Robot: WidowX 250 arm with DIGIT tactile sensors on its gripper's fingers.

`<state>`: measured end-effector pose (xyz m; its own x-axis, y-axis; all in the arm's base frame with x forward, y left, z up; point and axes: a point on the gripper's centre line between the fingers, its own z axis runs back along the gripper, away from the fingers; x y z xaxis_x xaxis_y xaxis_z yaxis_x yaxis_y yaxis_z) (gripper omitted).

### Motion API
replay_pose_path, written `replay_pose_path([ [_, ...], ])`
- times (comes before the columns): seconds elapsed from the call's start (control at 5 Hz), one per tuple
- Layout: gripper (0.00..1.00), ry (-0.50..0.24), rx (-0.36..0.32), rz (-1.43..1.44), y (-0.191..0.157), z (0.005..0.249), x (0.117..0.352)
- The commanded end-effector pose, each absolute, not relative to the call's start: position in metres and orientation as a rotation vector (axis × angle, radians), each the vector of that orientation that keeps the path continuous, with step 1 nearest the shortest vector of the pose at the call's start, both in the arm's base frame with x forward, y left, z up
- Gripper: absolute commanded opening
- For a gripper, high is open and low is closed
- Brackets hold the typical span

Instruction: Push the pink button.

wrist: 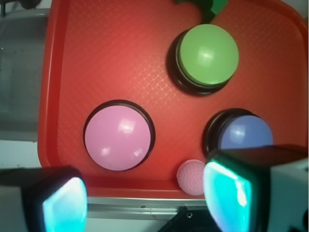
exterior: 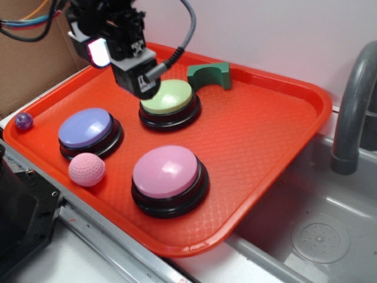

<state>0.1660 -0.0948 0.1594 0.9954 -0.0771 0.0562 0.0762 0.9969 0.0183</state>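
on my exterior feed, going left to right: a small purple marble (exterior: 23, 121) sits at the far left edge of the red tray (exterior: 265, 141). next comes the blue-lilac button (exterior: 86, 128) on its black base, with the pink dimpled ball (exterior: 86, 170) just in front of it, close to the tray's near rim. above these i see the gripper (exterior: 138, 88) hanging over the tray's rear left part, its lower end overlapping the back left edge of the green button (exterior: 168, 98) from this angle; i cannot tell whether it touches. the pink button (exterior: 165, 171) sits on the near middle of the tray, apart from the gripper, its glossy dome showing a highlight. behind the green button lies a green arch block (exterior: 210, 75) near the back rim. right of the tray is a grey sink with a tap (exterior: 351, 112).

on the wrist feed the two fingers (wrist: 60, 200) stand wide apart at the bottom corners, holding nothing, with the pink button between them and further out.
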Motion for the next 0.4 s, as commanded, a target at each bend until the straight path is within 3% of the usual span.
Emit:
replay_pose_path([
  [0.0, 1.00, -0.142, -0.014, -0.072, -0.1039, 0.1833, 0.1594],
  [0.2, 1.00, -0.179, 0.014, -0.063, -0.1045, 0.1887, 0.1546],
])
